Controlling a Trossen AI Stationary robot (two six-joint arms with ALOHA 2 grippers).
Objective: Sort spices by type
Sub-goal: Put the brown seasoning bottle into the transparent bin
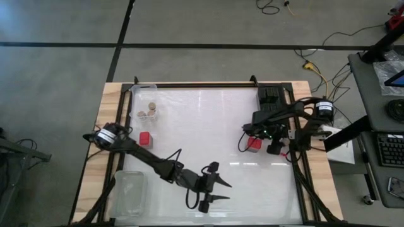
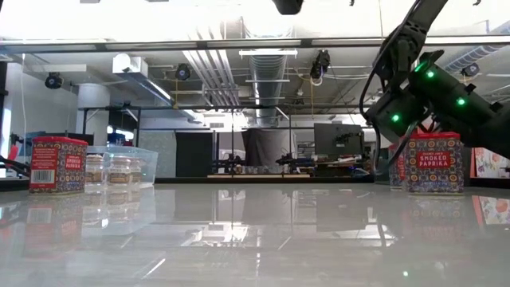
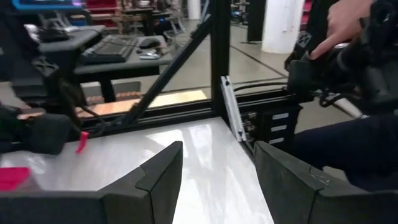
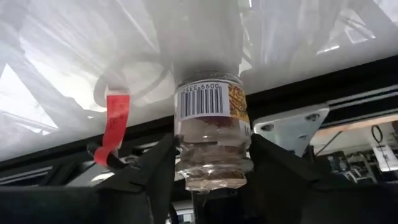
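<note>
Spanning the wooden bench, the white table (image 1: 208, 132) carries a clear tray (image 1: 144, 101) with three tan-topped jars (image 1: 150, 111), a red tin (image 1: 144, 138) nearby, the left gripper (image 1: 218, 191) idle, fingers apart and empty, and the right gripper (image 4: 208, 163) clasping a small glass spice jar (image 4: 211, 134) beside another red tin (image 1: 254, 142)

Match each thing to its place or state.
Things:
1. left gripper
2. right gripper
3. tan-topped jars
4. red tin

Places or states:
a. inside the clear tray
b. open, holding nothing
c. standing on the bare table, just outside the clear tray
d. shut on a glass jar

Pairs: 1-b, 2-d, 3-a, 4-c
</note>
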